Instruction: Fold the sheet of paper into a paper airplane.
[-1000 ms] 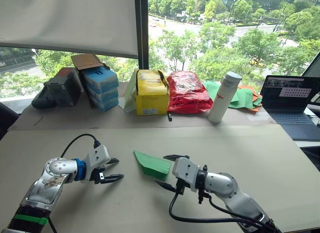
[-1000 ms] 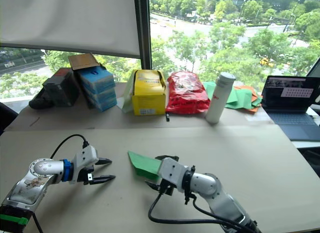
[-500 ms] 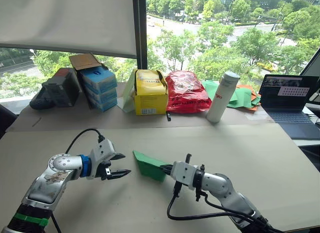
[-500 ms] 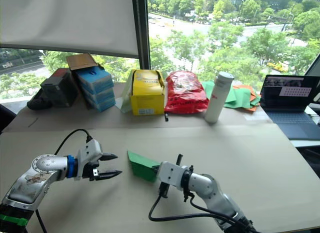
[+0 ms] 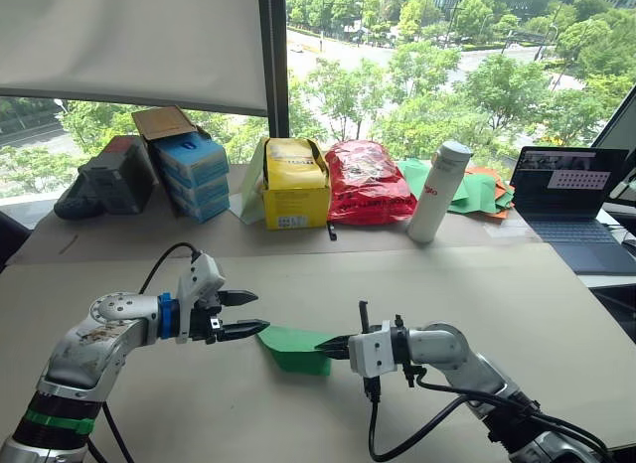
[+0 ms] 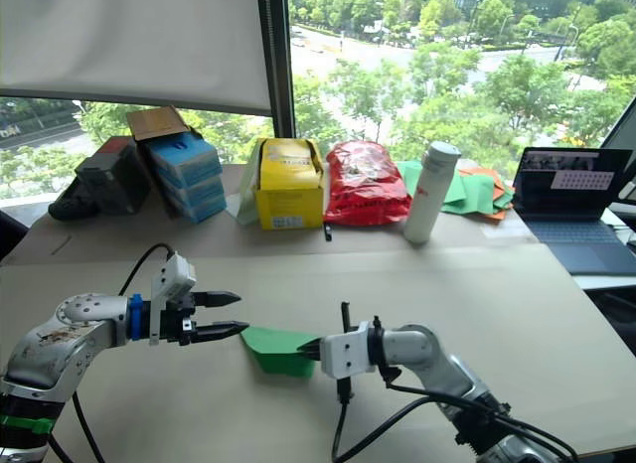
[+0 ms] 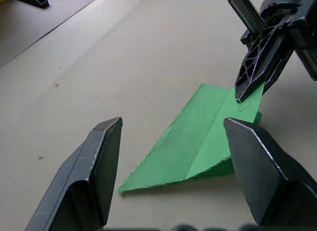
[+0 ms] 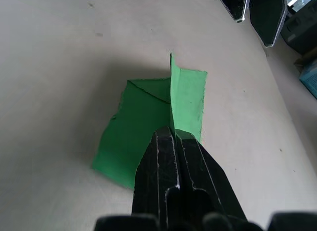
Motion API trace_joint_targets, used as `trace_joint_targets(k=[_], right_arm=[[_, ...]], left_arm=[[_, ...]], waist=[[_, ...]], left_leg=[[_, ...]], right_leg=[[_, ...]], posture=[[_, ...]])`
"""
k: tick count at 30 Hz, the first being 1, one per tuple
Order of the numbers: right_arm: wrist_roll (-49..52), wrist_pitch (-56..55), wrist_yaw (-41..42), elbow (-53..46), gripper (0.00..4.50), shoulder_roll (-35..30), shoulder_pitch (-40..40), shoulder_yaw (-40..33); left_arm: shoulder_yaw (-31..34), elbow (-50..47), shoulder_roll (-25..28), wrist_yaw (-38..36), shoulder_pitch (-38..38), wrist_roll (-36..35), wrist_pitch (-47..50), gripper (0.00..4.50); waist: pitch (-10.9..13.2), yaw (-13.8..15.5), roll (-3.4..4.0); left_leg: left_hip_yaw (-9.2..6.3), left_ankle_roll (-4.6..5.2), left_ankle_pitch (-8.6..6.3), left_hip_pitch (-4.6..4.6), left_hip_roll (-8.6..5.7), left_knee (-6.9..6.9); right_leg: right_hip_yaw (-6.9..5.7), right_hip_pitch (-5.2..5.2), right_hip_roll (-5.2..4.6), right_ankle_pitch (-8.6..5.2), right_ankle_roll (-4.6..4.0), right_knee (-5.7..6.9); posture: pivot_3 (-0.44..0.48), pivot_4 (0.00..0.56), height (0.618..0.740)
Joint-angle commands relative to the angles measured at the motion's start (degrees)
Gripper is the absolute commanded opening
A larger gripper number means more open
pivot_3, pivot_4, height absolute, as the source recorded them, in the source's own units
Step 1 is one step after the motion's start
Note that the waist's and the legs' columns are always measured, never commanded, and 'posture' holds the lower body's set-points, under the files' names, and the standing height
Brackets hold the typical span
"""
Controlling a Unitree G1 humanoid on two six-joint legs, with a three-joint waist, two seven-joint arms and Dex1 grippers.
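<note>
Left eye view: boxes (image 5: pixel 189 170), bottle (image 5: pixel 438 192), laptop (image 5: pixel 574 195) line far counter (image 5: pixel 556 314) edge | paper (image 5: pixel 295 346) mid-counter, bare surface around | right end effector (image 5: pixel 336 347) clamped on paper | left end effector (image 5: pixel 260 313) spread wide near paper's tip

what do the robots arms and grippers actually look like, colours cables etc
Both arms are silver-grey metal with rounded joints and loose black cables looping off the wrists. The left gripper has a white housing in front of a blue ring, and a green band sits low on that arm. The right gripper has a white blocky housing. Each carries two black, tapered fingers, smooth on the inner face.
</note>
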Motion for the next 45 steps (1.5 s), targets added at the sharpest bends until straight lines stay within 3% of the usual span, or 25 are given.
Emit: trace_joint_targets(k=[1, 7, 17, 26, 45], right_arm=[[4.5, -2.3, 2.6, -1.8, 0.03, -0.5, -0.2, -2.0], [10.8, 0.5, 6.5, -6.8, 0.03, -1.9, -0.1, -3.7], [4.3, -3.6, 7.2, 0.6, 0.03, -2.4, 1.1, -2.6], [2.4, 2.3, 0.5, 0.1, 0.03, 0.2, 2.1, -5.4], [2.5, 14.1, -4.1, -14.4, 0.03, 0.4, 13.2, -7.2]], left_arm=[[2.6, -0.5, -0.5, 0.2, -0.3, -3.0, 0.8, 3.47], [5.4, 1.3, -1.3, 0.5, 0.5, -6.6, 2.7, 3.47], [3.8, 1.4, -1.4, 0.5, 1.4, -5.6, 0.5, 3.47], [3.2, 1.8, -2.2, 0.7, 0.9, -5.0, -0.2, 3.47], [1.5, 4.0, -2.4, -1.1, -1.7, -4.3, -1.4, 3.47]], waist=[[0.0, 0.0, 0.0], [0.0, 0.0, 0.0], [0.0, 0.1, 0.0], [0.0, 0.1, 0.0], [0.0, 0.3, 0.0]], left_leg=[[0.0, 0.0, 0.0, -0.01, 0.0, 0.01], [-0.03, 0.0, 0.0, -0.01, 0.02, 0.0], [-0.04, -0.01, 0.0, 0.0, 0.01, -0.01], [-0.05, -0.03, 0.0, 0.0, 0.02, -0.02], [-0.04, -0.01, -0.01, 0.0, 0.0, -0.04]], right_leg=[[0.0, 0.0, -0.01, 0.0, 0.0, 0.0], [0.19, -0.01, -0.07, 0.0, 0.0, 0.0], [0.28, -0.01, -0.11, 0.01, -0.02, 0.0], [0.29, -0.02, -0.14, 0.01, -0.03, 0.02], [0.29, -0.01, -0.17, 0.01, -0.04, 0.02]], posture=[[0.0, 0.15, 0.74], [0.0, 0.15, 0.74], [0.0, 0.15, 0.74], [0.0, 0.15, 0.74], [0.0, 0.15, 0.74]])
